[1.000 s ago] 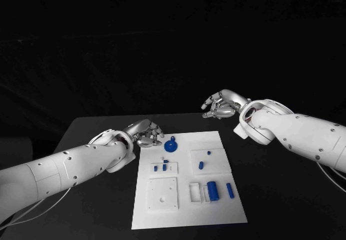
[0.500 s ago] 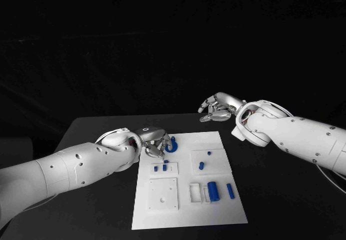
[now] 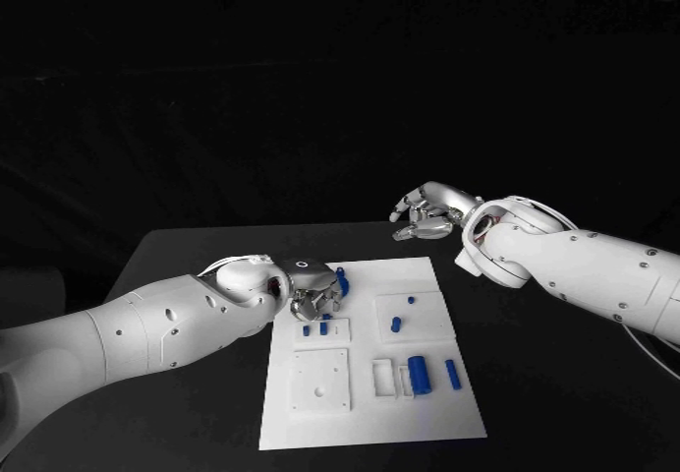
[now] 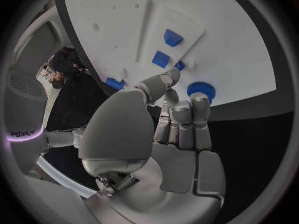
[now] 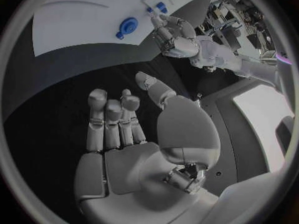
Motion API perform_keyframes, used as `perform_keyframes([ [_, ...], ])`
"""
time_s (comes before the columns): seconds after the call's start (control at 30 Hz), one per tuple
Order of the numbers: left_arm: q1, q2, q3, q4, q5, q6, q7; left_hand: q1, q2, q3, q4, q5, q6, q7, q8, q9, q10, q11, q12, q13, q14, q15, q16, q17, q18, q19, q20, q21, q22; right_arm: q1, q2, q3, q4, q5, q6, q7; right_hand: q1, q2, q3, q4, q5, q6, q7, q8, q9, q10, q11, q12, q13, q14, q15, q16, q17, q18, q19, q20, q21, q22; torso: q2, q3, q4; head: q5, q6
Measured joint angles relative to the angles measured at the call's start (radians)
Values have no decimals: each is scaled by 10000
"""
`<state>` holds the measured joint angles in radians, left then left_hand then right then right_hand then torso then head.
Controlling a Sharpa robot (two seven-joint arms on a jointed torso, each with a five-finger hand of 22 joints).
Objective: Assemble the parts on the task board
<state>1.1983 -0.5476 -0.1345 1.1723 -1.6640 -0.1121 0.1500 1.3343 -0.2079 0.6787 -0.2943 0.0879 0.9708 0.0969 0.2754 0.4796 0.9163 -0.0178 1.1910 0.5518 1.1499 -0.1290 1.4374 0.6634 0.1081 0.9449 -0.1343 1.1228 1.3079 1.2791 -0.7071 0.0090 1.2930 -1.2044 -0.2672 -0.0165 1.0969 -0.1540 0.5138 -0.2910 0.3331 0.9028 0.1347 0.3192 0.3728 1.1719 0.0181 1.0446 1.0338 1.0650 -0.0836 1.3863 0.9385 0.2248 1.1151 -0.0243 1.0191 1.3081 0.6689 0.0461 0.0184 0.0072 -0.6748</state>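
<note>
The left hand [image 3: 311,291] hung low over the far-left corner of the task board [image 3: 425,413], fingers curled downward and apart, close by the round blue knob [image 4: 201,89] but, in the left wrist view, not on it; the knob lay flat on the white plate just ahead of the fingertips [image 4: 200,100], so the hand held nothing. The step looked like the pick of the small blue piece by the white block, and doing it well would mean bringing thumb and fingers down on opposite sides of it, squarely, because so small a piece gives little edge and could skid across the smooth plate. Just nearer the robot than the knob stood two small blue pegs [image 3: 324,329] in a raised white block, close enough that a wide sweep of the fingers might knock them. Further right on the board sat two more little blue pieces [image 3: 397,323], then a white frame with a blue cylinder [image 3: 419,375] and a slim blue bar [image 3: 451,374] beside it. The right hand [image 3: 426,213] hovered beyond the board's far-right corner, fingers loosely spread and empty, well clear of the work.
</note>
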Motion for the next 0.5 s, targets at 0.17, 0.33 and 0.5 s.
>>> perform_keyframes([
  [0.17,1,159,-100,-165,-284,165,-45,0,0,30,24,0,-13,-13,0,-1,0,0,189,111,-13,-13,39,20,-3,0,0,0,0,0,-1,-2,3,-29,-5,-17,0,0,0,0,0,-1,-1,0,10,0,1,39,17,1,1,1,12,-8,19,-19,40,-1,0,-1,4,-9,-8],
  [0.33,0,300,-154,-390,-457,207,-70,0,0,30,24,-40,-15,-16,0,9,-27,-27,293,159,-13,-13,80,35,-6,0,1,41,-1,0,1,-4,8,-41,-11,-25,0,0,27,27,0,-1,-1,0,10,0,1,39,27,1,2,2,24,-14,25,-24,48,-1,0,-1,4,-14,-15],
  [0.5,-2,418,-238,-623,-563,212,-78,0,0,30,24,-75,-17,-19,0,8,-27,-27,357,200,-13,-13,108,46,-10,1,1,40,-2,0,-10,-5,17,-48,-16,-30,0,0,27,27,0,-2,-2,0,9,1,2,39,40,2,3,2,38,-18,26,-23,48,-2,1,-1,3,-32,-35],
])
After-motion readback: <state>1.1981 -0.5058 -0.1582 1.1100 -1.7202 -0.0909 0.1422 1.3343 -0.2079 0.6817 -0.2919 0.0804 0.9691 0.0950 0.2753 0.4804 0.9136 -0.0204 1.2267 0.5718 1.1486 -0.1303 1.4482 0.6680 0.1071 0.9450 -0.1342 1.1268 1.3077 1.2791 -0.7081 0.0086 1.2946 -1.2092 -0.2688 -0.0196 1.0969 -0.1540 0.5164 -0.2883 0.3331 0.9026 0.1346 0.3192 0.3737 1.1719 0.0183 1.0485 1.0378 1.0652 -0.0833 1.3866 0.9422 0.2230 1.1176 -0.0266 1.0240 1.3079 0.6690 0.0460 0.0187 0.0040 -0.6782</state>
